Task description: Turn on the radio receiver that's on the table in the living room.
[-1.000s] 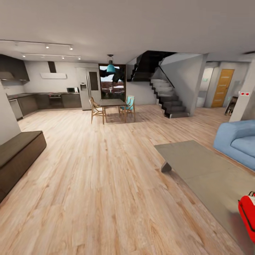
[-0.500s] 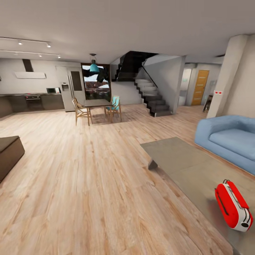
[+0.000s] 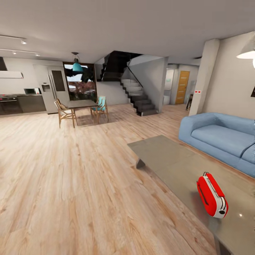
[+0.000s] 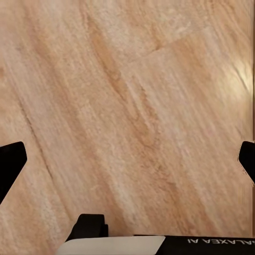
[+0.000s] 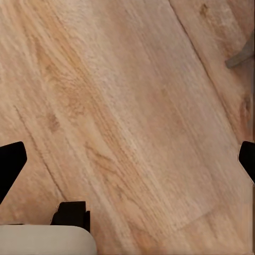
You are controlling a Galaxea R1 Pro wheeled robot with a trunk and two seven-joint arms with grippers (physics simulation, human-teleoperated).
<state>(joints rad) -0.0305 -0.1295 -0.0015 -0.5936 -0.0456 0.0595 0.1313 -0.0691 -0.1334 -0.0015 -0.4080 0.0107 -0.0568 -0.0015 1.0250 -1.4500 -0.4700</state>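
The red radio receiver (image 3: 211,194) stands on the grey coffee table (image 3: 166,156) at the lower right of the head view, its white base band and thin wire handle showing, its dial side turned away. The living room's blue sofa (image 3: 219,136) sits behind the table. My left gripper (image 4: 127,162) hangs open over bare wood plank floor, its dark fingertips (image 4: 10,164) far apart. Also open over the floor is my right gripper (image 5: 127,162), with nothing between its fingertips (image 5: 10,164).
A dining table with wooden chairs (image 3: 81,108) stands far back on the left, by the kitchen. A dark staircase (image 3: 136,94) rises at the centre back. A white pendant lamp (image 3: 248,53) hangs at the upper right. A grey angled piece (image 5: 241,56) edges the right wrist view.
The head camera has swung to the right: the whole scene has shifted left. The radio, cut by the frame's right edge before, now shows whole, with more of the sofa.
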